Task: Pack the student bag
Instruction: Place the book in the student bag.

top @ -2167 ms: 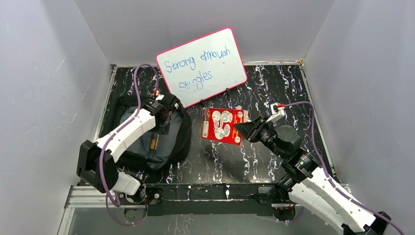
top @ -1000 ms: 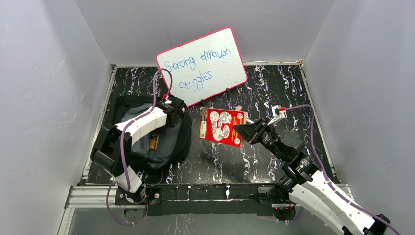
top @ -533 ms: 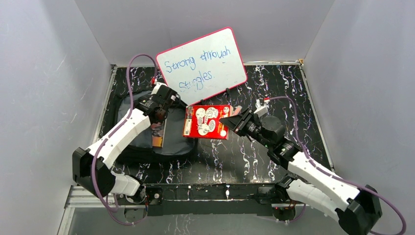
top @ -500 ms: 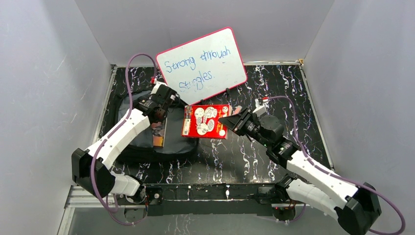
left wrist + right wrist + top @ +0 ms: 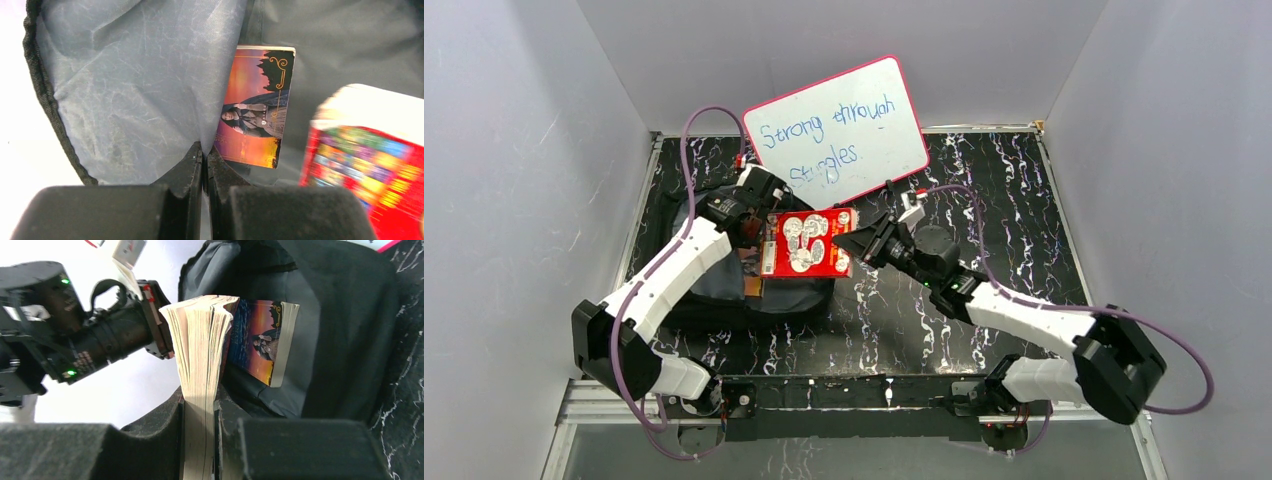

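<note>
The student bag (image 5: pixel 724 300) lies open at the table's left, black with grey lining (image 5: pixel 130 100). My left gripper (image 5: pixel 749 215) is shut on a fold of that lining (image 5: pixel 205 155) and holds the mouth of the bag up. An orange-covered book (image 5: pixel 255 120) stands inside the bag (image 5: pixel 340 340). My right gripper (image 5: pixel 849 245) is shut on a thick red book (image 5: pixel 804 243), clamped across its page block (image 5: pixel 200 365). That red book (image 5: pixel 365 165) hangs over the bag's opening, just beside the orange book (image 5: pixel 260 345).
A pink-framed whiteboard (image 5: pixel 836 135) with blue writing leans against the back wall, just behind both grippers. Grey walls close in the black marbled table (image 5: pixel 984 200) on three sides. The left wrist camera housing (image 5: pixel 100 335) sits close to the red book.
My right arm has carried the red book leftwards from the table's middle to over the bag's opening. The left gripper has lifted the lining and kept its grip.
</note>
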